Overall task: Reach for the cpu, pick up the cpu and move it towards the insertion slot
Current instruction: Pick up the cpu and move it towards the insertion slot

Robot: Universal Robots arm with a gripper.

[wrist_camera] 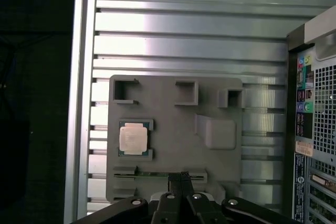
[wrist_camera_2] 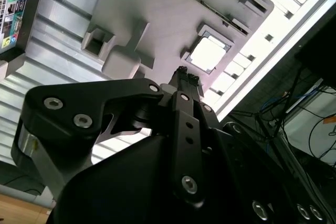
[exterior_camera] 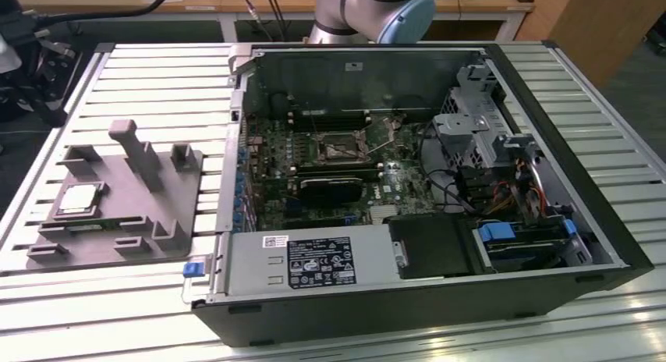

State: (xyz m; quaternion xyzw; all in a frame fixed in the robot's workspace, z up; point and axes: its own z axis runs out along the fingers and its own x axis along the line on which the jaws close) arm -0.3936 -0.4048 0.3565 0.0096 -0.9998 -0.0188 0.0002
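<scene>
The cpu point(exterior_camera: 81, 198) lies flat in a recess of the grey fixture block point(exterior_camera: 146, 221), at the exterior view's left, exposed for a pick from above. In the first wrist view, the hand point(wrist_camera: 181, 177) hangs above the block, fingers together, empty. The insertion slot point(exterior_camera: 338, 150) sits rightward, inside the open computer case point(exterior_camera: 364, 307).

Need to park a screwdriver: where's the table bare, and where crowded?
Bare slats: the table between the fixture and the arm, and the near strip before the case. Crowded: the fixture, with its posts and the cpu, and the case's inside.
</scene>
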